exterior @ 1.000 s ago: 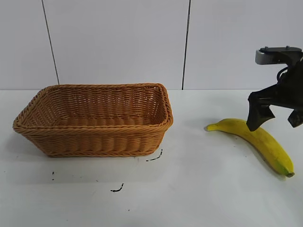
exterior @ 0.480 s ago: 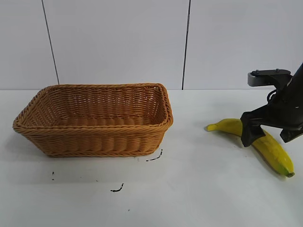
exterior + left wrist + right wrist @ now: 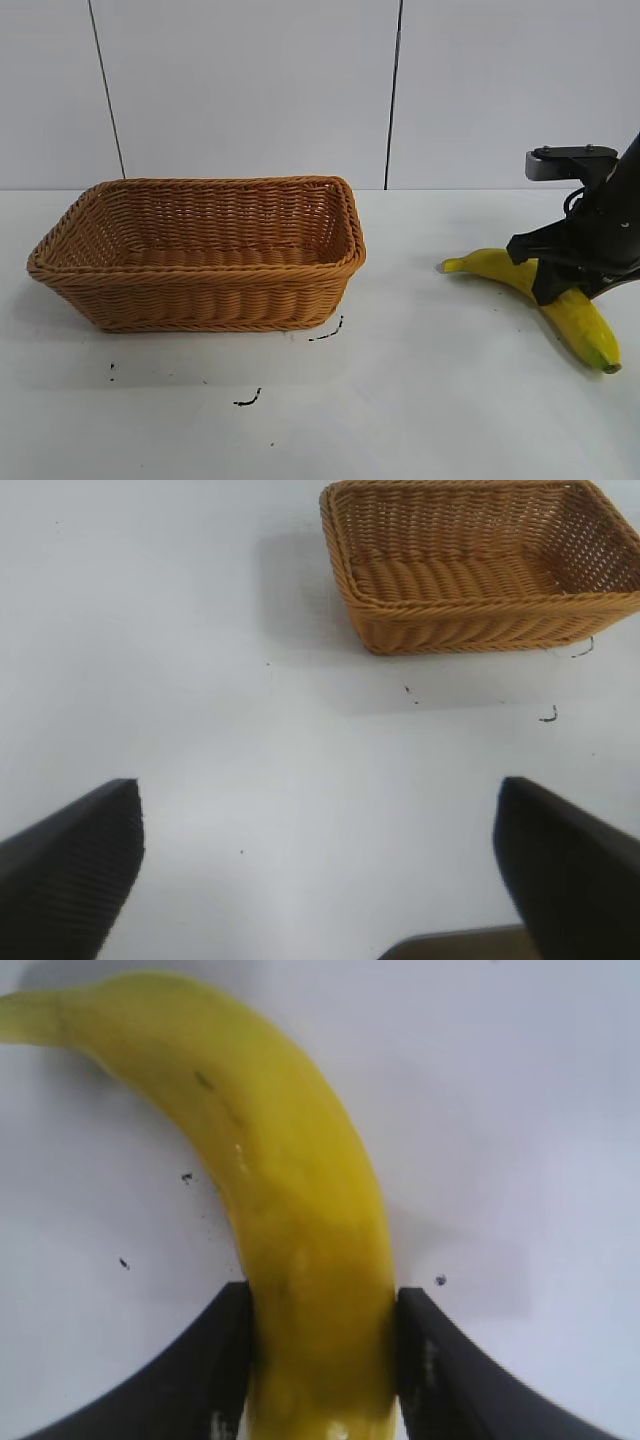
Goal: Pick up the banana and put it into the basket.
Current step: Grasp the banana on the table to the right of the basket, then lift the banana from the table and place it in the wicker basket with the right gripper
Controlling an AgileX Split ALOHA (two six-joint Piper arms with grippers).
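No readable labels. I see the right gripper [image 3: 320, 1350] clamped on the banana [image 3: 578, 318] lying on the table [image 3: 420, 400], well right of the basket [image 3: 200, 255]; fingers [image 3: 225, 1360] touching it show in the exterior view and the right wrist view. Left gripper [image 3: 320, 870] spread wide, seen only in its own view.

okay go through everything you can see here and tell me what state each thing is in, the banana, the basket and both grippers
banana: lying on the table, not lifted, clamped at mid-length.
basket: upright on the table, nothing inside, apart from the banana.
right gripper: down over the banana, fingers shut against both its sides.
left gripper: open, above bare table, away from the basket.
table: white, a few dark marks.
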